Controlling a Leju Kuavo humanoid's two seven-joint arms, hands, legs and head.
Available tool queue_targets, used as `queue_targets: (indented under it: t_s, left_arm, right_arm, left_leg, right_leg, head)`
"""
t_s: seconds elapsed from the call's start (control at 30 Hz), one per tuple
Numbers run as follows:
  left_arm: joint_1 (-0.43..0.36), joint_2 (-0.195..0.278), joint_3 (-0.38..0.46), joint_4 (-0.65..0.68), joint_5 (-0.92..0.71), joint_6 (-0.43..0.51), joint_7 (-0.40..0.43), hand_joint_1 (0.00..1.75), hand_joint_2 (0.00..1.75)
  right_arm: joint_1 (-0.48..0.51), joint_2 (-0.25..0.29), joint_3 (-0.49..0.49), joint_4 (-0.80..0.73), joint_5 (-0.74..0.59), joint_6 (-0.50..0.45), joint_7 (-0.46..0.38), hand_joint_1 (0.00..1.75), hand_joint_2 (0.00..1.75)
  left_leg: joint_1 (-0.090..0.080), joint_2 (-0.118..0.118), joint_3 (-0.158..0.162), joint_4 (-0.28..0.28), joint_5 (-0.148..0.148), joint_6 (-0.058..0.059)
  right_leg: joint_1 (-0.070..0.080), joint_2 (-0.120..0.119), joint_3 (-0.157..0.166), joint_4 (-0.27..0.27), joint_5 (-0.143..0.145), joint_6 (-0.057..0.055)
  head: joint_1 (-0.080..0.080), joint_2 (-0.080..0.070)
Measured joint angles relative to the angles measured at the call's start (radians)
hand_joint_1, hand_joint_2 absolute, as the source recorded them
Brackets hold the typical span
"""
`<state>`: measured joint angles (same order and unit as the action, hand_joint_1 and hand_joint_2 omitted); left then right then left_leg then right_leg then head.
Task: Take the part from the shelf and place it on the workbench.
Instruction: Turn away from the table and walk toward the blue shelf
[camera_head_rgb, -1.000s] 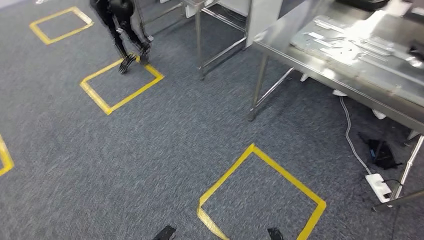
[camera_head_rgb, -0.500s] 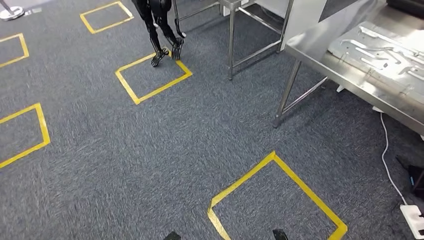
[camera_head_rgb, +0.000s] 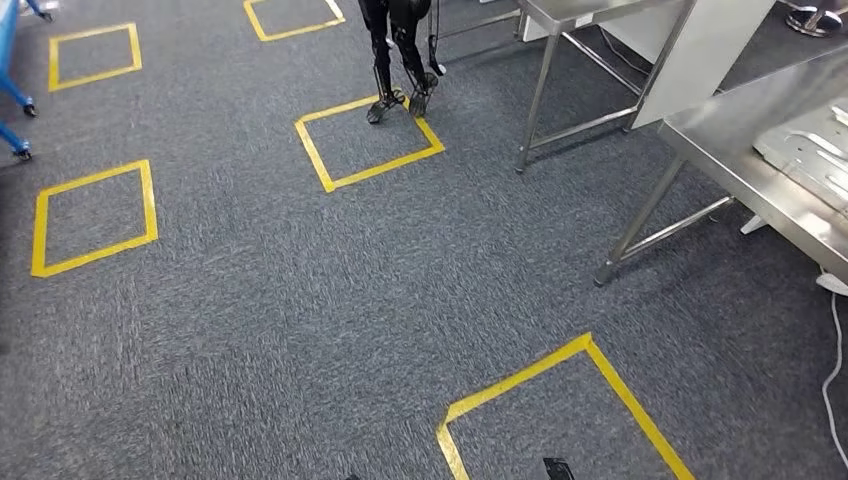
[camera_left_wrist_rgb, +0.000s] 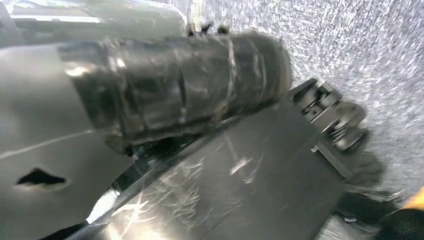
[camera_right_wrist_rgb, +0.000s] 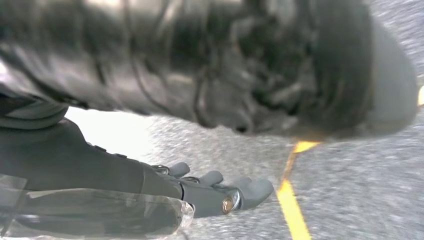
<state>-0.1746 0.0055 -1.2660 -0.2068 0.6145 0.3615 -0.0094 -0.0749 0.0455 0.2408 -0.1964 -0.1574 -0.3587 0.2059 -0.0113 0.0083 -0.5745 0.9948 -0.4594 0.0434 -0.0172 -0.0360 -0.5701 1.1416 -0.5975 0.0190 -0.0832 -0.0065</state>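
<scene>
Flat silver metal parts (camera_head_rgb: 812, 150), lying on the steel table (camera_head_rgb: 735, 170) at the right edge of the head view, well away from both hands. Cannot tell which of them is the task's own piece.

Right robot hand (camera_right_wrist_rgb: 210, 192), seen close in the right wrist view: stretched out loosely over the grey carpet (camera_head_rgb: 300, 300), fingers (camera_right_wrist_rgb: 252, 190) straight and slightly apart, holding nothing and touching nothing. Just beyond the fingertips, a strip of yellow tape (camera_right_wrist_rgb: 292, 210) on the floor.

Left robot hand (camera_left_wrist_rgb: 200, 85), seen in the left wrist view as a dark ribbed cover, heavily blurred, with darker finger parts (camera_left_wrist_rgb: 327, 112) past it against the carpet. Shiny grey and black surfaces crowd that picture. Cannot tell how far open this hand is, nor whether it holds anything.

Head view gives the room: yellow tape squares (camera_head_rgb: 365, 140) marked out across the carpet, one near the bottom edge. A second table (camera_head_rgb: 570, 12) stands farther back. Black legs of another robot (camera_head_rgb: 400, 60) stand at the corner of a far square. White cable (camera_head_rgb: 835, 360) trails on the floor under the near table.
</scene>
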Motion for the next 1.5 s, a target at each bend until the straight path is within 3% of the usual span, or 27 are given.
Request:
queue_targets:
  t_s: [0.07, 0.1, 0.13, 0.17, 0.23, 0.3, 0.37, 0.4, 0.43, 0.53, 0.57, 0.63, 0.8, 0.83, 0.87, 0.93, 0.97, 1.0, 1.03, 1.1, 1.13, 1.17, 1.23, 1.3, 1.37, 1.43, 1.5]
  left_arm:
    - [0.001, -0.023, -0.035, 0.000, -0.060, -0.013, 0.054, 0.00, 0.00]
    - [0.000, -0.034, -0.050, 0.000, -0.073, -0.016, 0.080, 0.00, 0.00]
    - [-0.001, -0.041, -0.062, 0.000, -0.076, -0.019, 0.103, 0.00, 0.00]
    - [-0.005, -0.045, -0.070, 0.000, -0.073, -0.023, 0.120, 0.00, 0.00]
    - [-0.013, -0.052, -0.078, 0.000, -0.065, -0.027, 0.143, 0.00, 0.00]
    - [-0.019, -0.056, -0.083, 0.000, -0.078, -0.025, 0.163, 0.00, 0.00]
    - [-0.016, -0.062, -0.098, 0.001, -0.166, -0.033, 0.209, 0.00, 0.00]
    - [-0.012, -0.066, -0.104, 0.001, -0.224, -0.045, 0.241, 0.00, 0.00]
    - [-0.011, -0.069, -0.109, 0.001, -0.266, -0.061, 0.275, 0.00, 0.00]
    - [-0.022, -0.072, -0.108, 0.001, -0.266, -0.101, 0.336, 0.00, 0.00]
    - [-0.027, -0.071, -0.108, 0.001, -0.256, -0.111, 0.341, 0.00, 0.00]
    - [-0.034, -0.069, -0.107, 0.003, -0.248, -0.136, 0.346, 0.00, 0.00]
    - [-0.036, -0.066, -0.107, 0.004, -0.244, -0.152, 0.349, 0.00, 0.00]
    - [-0.036, -0.065, -0.107, 0.005, -0.243, -0.157, 0.351, 0.00, 0.00]
    - [-0.033, -0.065, -0.107, 0.007, -0.242, -0.166, 0.354, 0.00, 0.00]
    - [-0.027, -0.065, -0.107, 0.010, -0.248, -0.177, 0.351, 0.00, 0.00]
    - [-0.025, -0.066, -0.107, 0.011, -0.253, -0.178, 0.345, 0.00, 0.00]
    - [-0.024, -0.066, -0.107, 0.011, -0.258, -0.175, 0.339, 0.00, 0.00]
    - [-0.023, -0.066, -0.107, 0.011, -0.259, -0.175, 0.335, 0.00, 0.00]
    - [-0.022, -0.067, -0.107, 0.011, -0.261, -0.174, 0.328, 0.00, 0.00]
    - [-0.021, -0.068, -0.107, 0.011, -0.262, -0.174, 0.326, 0.00, 0.00]
    - [-0.021, -0.069, -0.107, 0.011, -0.262, -0.174, 0.323, 0.00, 0.00]
    - [-0.021, -0.073, -0.107, 0.011, -0.262, -0.174, 0.322, 0.00, 0.00]
    - [-0.021, -0.079, -0.107, 0.011, -0.263, -0.174, 0.322, 0.00, 0.00]
    - [-0.023, -0.083, -0.107, 0.011, -0.265, -0.175, 0.324, 0.00, 0.00]
    - [-0.023, -0.082, -0.107, 0.011, -0.269, -0.176, 0.324, 0.00, 0.00]
    - [-0.021, -0.080, -0.107, 0.012, -0.272, -0.180, 0.323, 0.00, 0.00]
  right_arm:
    - [0.003, 0.008, -0.013, 0.001, -0.021, -0.024, 0.000, 0.00, 0.00]
    - [0.005, 0.012, -0.017, 0.001, -0.026, -0.035, 0.001, 0.00, 0.00]
    - [0.007, 0.016, -0.020, 0.001, -0.026, -0.046, 0.000, 0.00, 0.00]
    - [0.007, 0.019, -0.021, 0.002, -0.023, -0.054, -0.003, 0.00, 0.00]
    - [0.005, 0.023, -0.021, 0.002, -0.011, -0.064, -0.007, 0.00, 0.00]
    - [0.003, 0.024, -0.021, 0.002, -0.004, -0.065, 0.006, 0.00, 0.00]
    - [0.002, 0.029, -0.021, 0.002, 0.001, -0.061, 0.036, 0.00, 0.00]
    - [0.002, 0.033, -0.021, 0.002, 0.007, -0.057, 0.048, 0.00, 0.00]
    - [0.002, 0.038, -0.021, 0.002, 0.015, -0.054, 0.053, 0.00, 0.00]
    - [0.004, 0.045, -0.013, 0.002, 0.049, -0.035, 0.033, 0.00, 0.00]
    - [0.005, 0.045, -0.007, 0.002, 0.064, -0.027, 0.022, 0.00, 0.00]
    - [0.007, 0.044, 0.007, 0.002, 0.094, -0.010, 0.005, 0.00, 0.00]
    - [0.006, 0.044, 0.016, 0.002, 0.113, 0.000, -0.004, 0.00, 0.00]
    - [0.006, 0.044, 0.020, 0.002, 0.117, 0.002, -0.006, 0.00, 0.00]
    - [0.005, 0.042, 0.027, 0.001, 0.123, 0.004, -0.010, 0.00, 0.00]
    - [0.001, 0.043, 0.057, -0.001, 0.138, 0.008, -0.021, 0.00, 0.00]
    - [-0.001, 0.044, 0.072, -0.001, 0.144, 0.011, -0.025, 0.00, 0.00]
    - [-0.003, 0.047, 0.084, -0.002, 0.149, 0.015, -0.024, 0.00, 0.00]
    - [-0.003, 0.047, 0.091, -0.002, 0.153, 0.020, -0.022, 0.00, 0.00]
    - [0.001, 0.047, 0.105, -0.002, 0.158, 0.027, -0.019, 0.00, 0.00]
    - [0.003, 0.047, 0.112, -0.002, 0.159, 0.029, -0.018, 0.00, 0.00]
    - [0.005, 0.047, 0.118, -0.002, 0.160, 0.030, -0.018, 0.00, 0.00]
    - [0.005, 0.047, 0.128, -0.002, 0.161, 0.031, -0.018, 0.00, 0.00]
    - [0.005, 0.043, 0.138, 0.000, 0.164, 0.032, -0.018, 0.00, 0.00]
    - [0.005, 0.040, 0.149, 0.001, 0.174, 0.038, -0.017, 0.00, 0.00]
    - [0.004, 0.042, 0.162, 0.000, 0.190, 0.050, -0.016, 0.00, 0.00]
    - [0.001, 0.042, 0.175, -0.001, 0.207, 0.066, -0.015, 0.00, 0.00]
  left_leg:
    - [0.001, -0.027, 0.000, 0.002, -0.001, 0.007]
    - [0.001, -0.043, 0.000, 0.004, -0.002, 0.008]
    - [0.001, -0.060, 0.000, 0.006, -0.003, 0.007]
    - [0.002, -0.077, 0.001, 0.011, -0.005, 0.005]
    - [0.004, -0.105, -0.005, 0.027, -0.014, -0.003]
    - [0.005, -0.127, -0.015, 0.041, -0.021, -0.014]
    - [0.008, -0.149, -0.023, 0.039, -0.020, -0.026]
    - [0.009, -0.149, -0.024, 0.040, -0.020, -0.030]
    - [0.009, -0.132, -0.030, 0.050, -0.027, -0.035]
    - [0.009, -0.046, -0.087, 0.184, -0.098, -0.052]
    - [0.012, -0.034, -0.109, 0.238, -0.119, -0.057]
    - [0.017, -0.026, -0.118, 0.281, -0.120, -0.067]
    - [0.022, -0.022, -0.103, 0.261, -0.097, -0.072]
    - [0.024, -0.017, -0.087, 0.231, -0.078, -0.075]
    - [0.023, 0.008, -0.062, 0.177, -0.057, -0.081]
    - [0.023, 0.026, -0.009, 0.068, -0.029, -0.064]
    - [0.021, 0.027, 0.004, 0.040, -0.032, -0.053]
    - [0.021, 0.004, 0.008, 0.036, -0.038, -0.037]
    - [0.020, -0.007, 0.010, 0.036, -0.039, -0.034]
    - [0.014, -0.035, 0.016, 0.036, -0.043, -0.028]
    - [0.010, -0.051, 0.020, 0.036, -0.046, -0.025]
    - [0.005, -0.067, 0.027, 0.036, -0.049, -0.023]
    - [-0.001, -0.091, 0.038, 0.033, -0.055, -0.019]
    - [-0.002, -0.112, 0.045, 0.027, -0.060, -0.017]
    - [0.005, -0.130, 0.047, 0.019, -0.059, -0.019]
    - [0.007, -0.145, 0.051, 0.005, -0.055, -0.024]
    - [-0.001, -0.111, 0.051, 0.010, -0.064, -0.033]
  right_leg:
    - [-0.001, 0.027, -0.068, 0.124, -0.045, 0.002]
    - [-0.001, 0.031, -0.090, 0.157, -0.045, 0.003]
    - [-0.002, 0.034, -0.094, 0.150, -0.024, 0.005]
    - [-0.004, 0.038, -0.081, 0.107, 0.013, 0.006]
    - [-0.010, 0.081, -0.034, -0.017, 0.075, 0.007]
    - [-0.012, 0.119, -0.009, -0.078, 0.087, 0.005]
    - [-0.011, 0.109, -0.002, -0.084, 0.085, -0.005]
    - [-0.011, 0.096, 0.005, -0.091, 0.087, -0.012]
    - [-0.012, 0.083, 0.012, -0.099, 0.090, -0.018]
    - [-0.016, 0.036, 0.031, -0.118, 0.093, -0.030]
    - [-0.017, 0.018, 0.036, -0.119, 0.090, -0.030]
    - [-0.020, -0.012, 0.045, -0.120, 0.082, -0.026]
    - [-0.023, -0.026, 0.051, -0.120, 0.077, -0.023]
    - [-0.025, -0.030, 0.054, -0.120, 0.075, -0.020]
    - [-0.025, -0.040, 0.059, -0.118, 0.069, -0.011]
    - [-0.024, -0.055, 0.073, -0.110, 0.045, 0.014]
    - [-0.021, -0.043, 0.067, -0.085, 0.025, 0.023]
    - [-0.020, -0.022, 0.045, -0.038, 0.001, 0.025]
    - [-0.017, 0.005, 0.008, 0.031, -0.024, 0.023]
    - [-0.007, 0.022, -0.081, 0.161, -0.047, 0.015]
    - [-0.002, 0.024, -0.108, 0.184, -0.032, 0.009]
    - [0.005, 0.027, -0.120, 0.170, 0.003, 0.001]
    - [0.017, 0.052, -0.104, 0.064, 0.099, -0.024]
    - [0.026, 0.095, -0.074, -0.034, 0.161, -0.052]
    - [0.032, 0.111, -0.054, -0.075, 0.171, -0.066]
    - [0.031, 0.091, -0.034, -0.111, 0.168, -0.068]
    - [0.019, 0.065, 0.002, -0.162, 0.167, -0.065]
  head:
    - [0.002, 0.000]
    - [0.002, 0.000]
    - [0.002, 0.000]
    - [0.002, 0.000]
    - [0.003, 0.000]
    - [0.003, 0.000]
    - [0.004, 0.000]
    - [0.004, 0.000]
    - [0.001, 0.000]
    - [-0.011, 0.000]
    - [-0.012, 0.000]
    - [-0.012, 0.000]
    - [-0.012, 0.000]
    - [-0.012, 0.000]
    - [-0.016, 0.000]
    - [-0.016, 0.000]
    - [-0.015, 0.000]
    - [-0.008, 0.000]
    - [-0.006, 0.000]
    - [-0.004, 0.000]
    - [-0.003, 0.000]
    - [-0.003, 0.000]
    - [-0.002, 0.000]
    - [-0.009, 0.000]
    - [-0.008, 0.000]
    - [0.000, 0.000]
    - [-0.003, 0.000]
